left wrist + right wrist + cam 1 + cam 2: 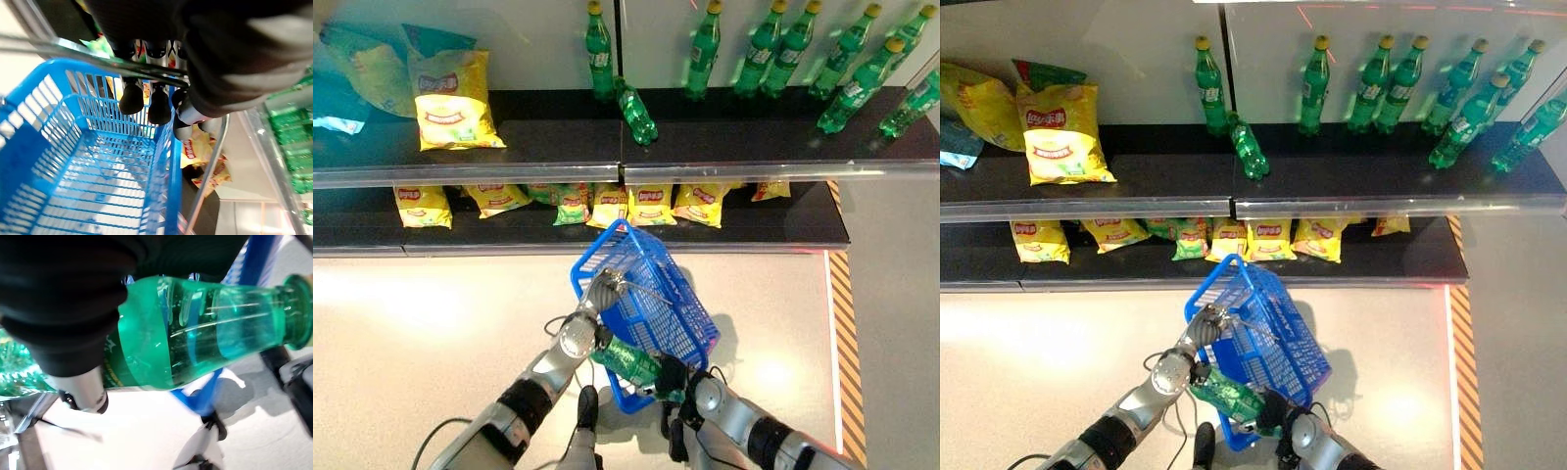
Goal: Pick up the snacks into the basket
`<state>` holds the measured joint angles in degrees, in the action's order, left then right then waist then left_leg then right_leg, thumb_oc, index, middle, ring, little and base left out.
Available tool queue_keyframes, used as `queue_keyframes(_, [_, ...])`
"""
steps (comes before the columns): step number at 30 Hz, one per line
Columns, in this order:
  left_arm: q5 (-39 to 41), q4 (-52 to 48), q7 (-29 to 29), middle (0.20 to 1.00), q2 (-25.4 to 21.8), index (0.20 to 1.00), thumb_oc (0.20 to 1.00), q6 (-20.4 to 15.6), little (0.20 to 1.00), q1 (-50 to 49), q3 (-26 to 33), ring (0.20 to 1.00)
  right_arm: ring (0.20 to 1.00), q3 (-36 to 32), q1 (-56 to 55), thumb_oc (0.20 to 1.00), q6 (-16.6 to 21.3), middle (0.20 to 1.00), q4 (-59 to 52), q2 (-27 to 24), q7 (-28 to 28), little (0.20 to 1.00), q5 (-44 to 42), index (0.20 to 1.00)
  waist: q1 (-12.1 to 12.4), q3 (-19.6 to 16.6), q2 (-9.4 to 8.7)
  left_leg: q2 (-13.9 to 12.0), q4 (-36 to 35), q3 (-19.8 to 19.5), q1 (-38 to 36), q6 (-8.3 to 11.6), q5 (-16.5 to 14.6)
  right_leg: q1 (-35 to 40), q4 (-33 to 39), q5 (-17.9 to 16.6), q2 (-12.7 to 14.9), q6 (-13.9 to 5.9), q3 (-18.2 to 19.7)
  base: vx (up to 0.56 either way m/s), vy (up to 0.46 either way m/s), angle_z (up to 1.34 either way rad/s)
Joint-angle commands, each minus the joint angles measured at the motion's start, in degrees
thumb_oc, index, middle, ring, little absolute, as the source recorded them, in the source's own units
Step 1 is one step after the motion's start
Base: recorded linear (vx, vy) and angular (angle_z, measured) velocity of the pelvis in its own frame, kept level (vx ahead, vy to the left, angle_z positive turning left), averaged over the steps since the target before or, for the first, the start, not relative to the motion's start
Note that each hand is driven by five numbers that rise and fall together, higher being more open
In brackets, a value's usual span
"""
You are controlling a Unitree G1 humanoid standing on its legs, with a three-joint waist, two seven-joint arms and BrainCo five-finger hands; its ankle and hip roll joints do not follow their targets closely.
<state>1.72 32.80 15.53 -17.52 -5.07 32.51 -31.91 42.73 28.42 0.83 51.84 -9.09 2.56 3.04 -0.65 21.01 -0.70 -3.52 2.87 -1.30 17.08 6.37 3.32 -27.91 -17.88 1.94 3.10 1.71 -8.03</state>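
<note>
One green bottle (626,362) of clear plastic is gripped by the right robot hand (672,376) and held tilted at the near rim of the blue basket (651,304). The basket's wire handle is clasped by the left robot hand (604,290). Beyond the basket, yellow snack bags (651,204) are lined on the lower dark shelf (783,220); more bottles (769,49) are stood above. A pale floor (431,333) is seen beneath.

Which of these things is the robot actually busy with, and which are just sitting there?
In use:
blue basket, metal handle gripped by left hand
green bottle, held in right hand beside the basket

Just there:
snack bags on lower shelf
green bottles on upper shelf, one toppled
large chip bags
striped floor tape
</note>
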Motion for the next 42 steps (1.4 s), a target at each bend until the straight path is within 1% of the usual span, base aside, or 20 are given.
queue_keyframes(1, [2.71, -9.81, 2.85, 0.200, 0.93, 0.200, 0.200, -3.48, 0.200, 4.80, 0.89, 0.200, 0.200, -0.71, 2.89, 0.200, 2.06, 0.200, 2.41, 5.59, 2.69, 0.200, -6.54, 0.200, -0.17, 0.07, -1.32, 1.78, 1.85, -0.59, 2.38, -1.38, -0.53, 5.93, 10.73, -3.07, 1.83, -8.06, 2.69, -0.01, 0.011, -0.06])
queue_keyframes(2, [3.46, -12.08, 2.50, 0.200, 0.81, 0.200, 0.200, -3.91, 0.200, 4.45, 0.29, 0.200, 0.200, -1.76, 3.36, 0.200, 1.81, 0.200, 4.42, 6.15, 3.43, 0.200, -8.21, 0.200, 0.15, 0.38, -0.96, 1.91, 2.02, -0.75, 2.53, -1.45, -0.56, 5.67, 10.50, -3.05, 1.83, -8.03, 2.61, 0.00, 0.000, 0.00])
queue_keyframes(3, [3.78, -16.29, 1.67, 0.200, -0.07, 0.200, 0.200, -4.17, 0.200, 3.60, -0.91, 0.200, 0.200, -4.08, 4.63, 0.200, 1.51, 0.200, 8.22, 7.12, 4.68, 0.200, -11.66, 0.200, 0.90, 1.01, -0.23, 2.18, 2.30, -0.97, 2.65, -1.63, -0.66, 5.36, 9.75, -2.85, 1.89, -8.02, 2.60, 0.00, 0.000, 0.00])
queue_keyframes(4, [3.79, -16.36, 1.65, 0.200, -0.13, 0.200, 0.200, -4.13, 0.200, 3.59, -0.92, 0.200, 0.200, -4.12, 4.69, 0.200, 1.54, 0.200, 8.28, 7.17, 4.67, 0.200, -11.68, 0.200, 0.95, 1.04, -0.28, 2.18, 2.33, -0.95, 2.64, -1.63, -0.68, 5.34, 9.70, -2.82, 1.89, -8.02, 2.62, 0.00, 0.000, 0.00])
queue_keyframes(6, [5.16, -20.67, 0.18, 0.200, -1.14, 0.200, 0.200, -4.42, 0.200, 1.92, -1.71, 0.200, 0.200, -7.22, 6.66, 0.200, 1.46, 0.200, 9.57, 6.95, 5.85, 0.200, -15.83, 0.200, 1.61, 1.61, 0.50, 2.43, 2.64, -1.14, 2.73, -1.67, -0.70, 4.98, 8.61, -2.48, 2.11, -7.92, 2.44, 0.00, 0.000, 0.00])
queue_keyframes(8, [6.12, -24.50, -1.50, 0.200, -2.45, 0.200, 0.200, -5.26, 0.200, -0.49, -2.36, 0.200, 0.200, -11.07, 8.61, 0.200, 2.19, 0.200, 9.75, 5.86, 7.48, 0.200, -21.14, 0.200, 2.06, 1.96, 1.32, 2.69, 2.92, -1.25, 2.67, -1.69, -0.77, 4.84, 8.03, -2.02, 2.31, -7.84, 2.20, 0.00, 0.000, 0.00])
queue_keyframes(9, [6.13, -24.56, -1.51, 0.200, -2.48, 0.200, 0.200, -5.23, 0.200, -0.50, -2.36, 0.200, 0.200, -11.07, 8.62, 0.200, 2.19, 0.200, 9.75, 5.87, 7.47, 0.200, -21.16, 0.200, 2.07, 1.97, 1.31, 2.69, 2.94, -1.25, 2.67, -1.68, -0.78, 4.84, 8.01, -2.01, 2.31, -7.84, 2.20, 0.00, 0.000, 0.00])
queue_keyframes(10, [6.56, -26.93, -2.23, 0.200, -3.64, 0.200, 0.200, -5.67, 0.200, -2.48, -2.25, 0.200, 0.200, -13.19, 9.74, 0.200, 2.82, 0.200, 9.06, 5.24, 8.07, 0.200, -25.42, 0.200, 2.38, 2.00, 1.67, 2.85, 2.96, -1.38, 2.61, -1.72, -0.85, 4.81, 7.60, -1.69, 2.43, -7.75, 2.01, 0.00, 0.000, 0.00])
queue_keyframes(11, [6.57, -27.02, -2.25, 0.200, -3.70, 0.200, 0.200, -5.62, 0.200, -2.53, -2.24, 0.200, 0.200, -13.19, 9.76, 0.200, 2.82, 0.200, 9.08, 5.26, 8.06, 0.200, -25.45, 0.200, 2.38, 2.00, 1.65, 2.86, 2.97, -1.38, 2.60, -1.72, -0.87, 4.80, 7.56, -1.66, 2.43, -7.75, 2.02, 0.00, -0.010, 0.03])
queue_keyframes(12, [7.85, -27.99, -3.39, 0.200, -4.87, 0.200, 0.200, -5.88, 0.200, -4.49, -2.72, 0.200, 0.200, -16.11, 11.44, 0.200, 3.61, 0.200, 9.74, 4.71, 8.83, 0.200, -29.49, 0.200, 2.71, 2.02, 2.02, 2.87, 3.03, -1.37, 2.60, -1.76, -0.96, 4.65, 7.12, -1.46, 2.60, -7.71, 1.84, 0.00, 0.000, 0.00])
queue_keyframes(16, [8.12, -29.34, -4.51, 0.200, -6.56, 0.200, 0.200, -6.11, 0.200, -6.89, -3.34, 0.200, 0.200, -18.08, 13.61, 0.200, 4.21, 0.200, 10.60, 4.24, 9.52, 0.200, -31.28, 0.200, 3.29, 2.06, 2.39, 3.01, 3.46, -1.51, 2.70, -1.79, -1.27, 4.47, 6.61, -1.20, 2.81, -7.64, 1.69, 0.00, 0.000, 0.00])
queue_keyframes(23, [10.77, -31.51, -6.61, 0.200, -8.42, 0.200, 0.200, -6.15, 0.200, -10.07, -4.48, 0.200, 0.200, -23.91, 17.27, 0.200, 6.40, 0.200, 12.37, 4.17, 11.44, 0.200, -40.64, 0.200, 3.98, 2.28, 3.15, 3.18, 3.91, -1.73, 2.79, -1.91, -1.57, 4.47, 5.89, -0.84, 3.35, -7.65, 1.15, -0.01, 0.000, 0.05])
queue_keyframes(26, [12.46, -32.38, -9.12, 0.200, -9.51, 0.200, 0.200, -5.66, 0.200, -10.80, -5.90, 0.200, 0.200, -26.25, 19.23, 0.200, 6.84, 0.200, 13.22, 3.24, 11.45, 0.200, -43.75, 0.200, 4.13, 2.43, 3.45, 3.35, 3.98, -1.81, 2.90, -1.95, -1.70, 4.48, 5.84, -0.81, 3.53, -7.74, 1.00, 0.00, 0.008, 0.03])
queue_keyframes(29, [14.66, -32.80, -11.55, 0.200, -10.55, 0.200, 0.200, -5.89, 0.200, -10.70, -7.25, 0.200, 0.200, -26.38, 20.62, 0.200, 6.98, 0.200, 13.35, 2.42, 11.38, 0.200, -43.91, 0.200, 4.16, 2.46, 3.41, 3.46, 4.31, -1.85, 3.03, -1.94, -1.78, 4.32, 5.50, -0.75, 3.72, -7.77, 1.00, 0.00, 0.020, 0.04])
queue_keyframes(30, [15.56, -32.67, -12.92, 0.200, -10.65, 0.200, 0.200, -5.63, 0.200, -10.21, -8.50, 0.200, 0.200, -26.30, 21.02, 0.200, 6.95, 0.200, 13.35, 2.21, 11.06, 0.200, -44.15, 0.200, 3.98, 2.42, 3.43, 3.51, 4.37, -1.78, 2.99, -2.02, -1.95, 4.18, 5.21, -0.79, 3.82, -7.85, 1.16, 0.00, 0.000, 0.00])
queue_keyframes(33, [16.82, -32.54, -14.19, 0.200, -10.84, 0.200, 0.200, -5.22, 0.200, -10.13, -9.71, 0.200, 0.200, -26.24, 21.84, 0.200, 6.73, 0.200, 13.53, 2.25, 10.64, 0.200, -45.08, 0.200, 4.00, 2.50, 3.33, 3.66, 4.79, -1.76, 3.24, -2.12, -2.16, 4.00, 5.05, -0.87, 4.05, -7.85, 1.09, 0.00, 0.000, 0.00])
queue_keyframes(34, [16.84, -32.54, -14.20, 0.200, -10.85, 0.200, 0.200, -5.22, 0.200, -10.12, -9.72, 0.200, 0.238, -26.25, 21.86, 0.238, 6.73, 0.238, 13.54, 2.25, 10.62, 0.238, -45.09, 0.238, 4.01, 2.49, 3.33, 3.66, 4.82, -1.76, 3.26, -2.12, -2.17, 3.98, 5.05, -0.87, 4.05, -7.85, 1.09, 0.00, 0.000, 0.00])
queue_keyframes(35, [17.32, -32.50, -15.02, 0.200, -11.08, 0.200, 0.200, -5.17, 0.200, -9.85, -10.47, 0.200, 1.000, -26.53, 22.41, 1.000, 6.97, 1.000, 13.57, 2.64, 10.42, 1.000, -46.68, 1.000, 4.09, 2.48, 3.31, 3.76, 4.99, -1.89, 3.44, -2.19, -2.23, 3.91, 5.09, -0.94, 4.14, -7.90, 1.08, 0.00, 0.000, 0.00])
queue_keyframes(37, [17.87, -32.57, -15.54, 0.200, -11.09, 0.200, 0.200, -4.80, 0.200, -9.60, -11.14, 0.200, 1.000, -27.04, 22.58, 1.000, 7.39, 1.000, 13.04, 3.11, 10.05, 1.000, -48.78, 1.000, 4.07, 2.47, 3.26, 3.79, 5.11, -1.86, 3.54, -2.28, -2.29, 3.75, 5.07, -1.03, 4.17, -7.92, 1.26, -0.01, 0.031, 0.01])
queue_keyframes(42, [18.89, -31.65, -16.24, 0.200, -10.85, 0.200, 0.200, -4.20, 0.200, -9.75, -12.04, 0.200, 1.000, -27.65, 22.68, 1.000, 7.77, 1.000, 13.07, 3.69, 9.70, 1.000, -50.99, 1.000, 4.18, 2.40, 3.05, 3.92, 5.34, -1.84, 3.72, -2.39, -2.36, 3.64, 5.06, -1.12, 4.21, -7.95, 1.31, 0.00, 0.006, 0.00])
